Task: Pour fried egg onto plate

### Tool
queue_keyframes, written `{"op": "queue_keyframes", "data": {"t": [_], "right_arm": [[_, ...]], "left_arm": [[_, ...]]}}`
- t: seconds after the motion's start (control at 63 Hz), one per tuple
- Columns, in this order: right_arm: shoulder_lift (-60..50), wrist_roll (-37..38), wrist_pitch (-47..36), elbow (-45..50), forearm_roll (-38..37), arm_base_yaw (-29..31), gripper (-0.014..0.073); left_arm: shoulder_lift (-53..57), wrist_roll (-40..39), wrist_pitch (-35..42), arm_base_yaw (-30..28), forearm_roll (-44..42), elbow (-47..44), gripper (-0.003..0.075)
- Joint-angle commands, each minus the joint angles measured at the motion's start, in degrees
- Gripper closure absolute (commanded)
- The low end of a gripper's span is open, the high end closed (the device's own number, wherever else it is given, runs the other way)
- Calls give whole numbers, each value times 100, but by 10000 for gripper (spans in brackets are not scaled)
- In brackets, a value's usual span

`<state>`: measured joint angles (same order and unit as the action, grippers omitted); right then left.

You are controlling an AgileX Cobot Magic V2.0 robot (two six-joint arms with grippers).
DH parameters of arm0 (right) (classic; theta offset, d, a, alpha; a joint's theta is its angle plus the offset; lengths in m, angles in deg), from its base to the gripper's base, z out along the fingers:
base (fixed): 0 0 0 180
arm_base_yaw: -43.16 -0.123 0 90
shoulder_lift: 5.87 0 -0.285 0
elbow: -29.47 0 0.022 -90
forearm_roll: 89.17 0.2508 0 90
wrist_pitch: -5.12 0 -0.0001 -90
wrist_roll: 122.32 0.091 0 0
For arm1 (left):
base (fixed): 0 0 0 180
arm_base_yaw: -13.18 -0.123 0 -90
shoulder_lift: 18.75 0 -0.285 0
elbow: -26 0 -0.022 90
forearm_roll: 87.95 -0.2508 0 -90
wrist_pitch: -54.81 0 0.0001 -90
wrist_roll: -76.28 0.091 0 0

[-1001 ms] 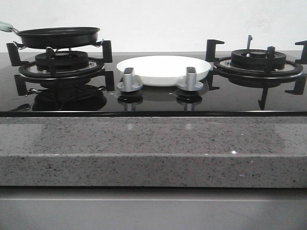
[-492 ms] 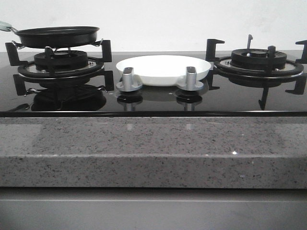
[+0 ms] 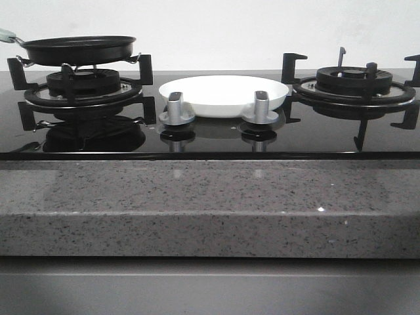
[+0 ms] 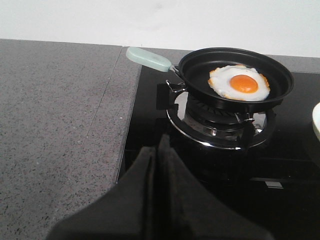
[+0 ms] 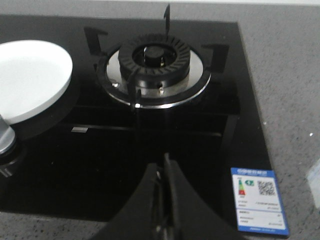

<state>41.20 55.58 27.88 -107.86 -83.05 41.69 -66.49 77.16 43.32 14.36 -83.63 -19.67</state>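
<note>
Left wrist view: the black round frying pan (image 4: 236, 75) is seen resting on the black burner grate (image 4: 220, 120), with the fried egg (image 4: 239, 83), cream-white with an orange yolk, lying flat inside it toward 3 o'clock of the pan floor. The pale green pan handle (image 4: 148, 58) is pointed toward 10 o'clock. The left gripper (image 4: 157, 160) is held apart from the handle, its fingers pressed together and nothing gripped. The right gripper (image 5: 164, 192) is likewise closed on nothing, above bare black glass. The glossy white round plate (image 3: 223, 95) is set between the burners, at 3 o'clock of the pan, and nothing is seen in it. The reach for the handle is judged to be the step in hand; the fingers must first be parted.
</note>
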Motion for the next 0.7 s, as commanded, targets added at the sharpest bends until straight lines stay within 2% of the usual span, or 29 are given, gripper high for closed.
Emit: {"op": "queue_keyframes", "data": {"t": [0.0,0.048,0.127,0.159,0.191,0.429,0.588,0.683], "right_arm": [[19,-9,-352,-231,202,26,524],[19,-9,-358,-231,229,26,405],[19,-9,-364,-231,229,26,225],[19,-9,-364,-231,229,26,179],[19,-9,-364,-231,229,26,150],[247,-14,-596,-315,524,26,134],[1320,-77,-211,-947,599,-44,134],[2228,-100,148,-1740,599,-279,134]], "left_arm": [[-8,-34,492,-10,12,223,563],[-11,-34,492,-10,-44,223,442],[-21,-34,492,-10,-88,223,135],[-21,-34,492,-10,-88,223,46],[-21,-34,492,-10,-88,223,5],[-21,-34,492,-10,-88,223,164],[-21,-34,492,-10,-88,223,242],[-21,-34,492,-10,-88,223,277]]}}
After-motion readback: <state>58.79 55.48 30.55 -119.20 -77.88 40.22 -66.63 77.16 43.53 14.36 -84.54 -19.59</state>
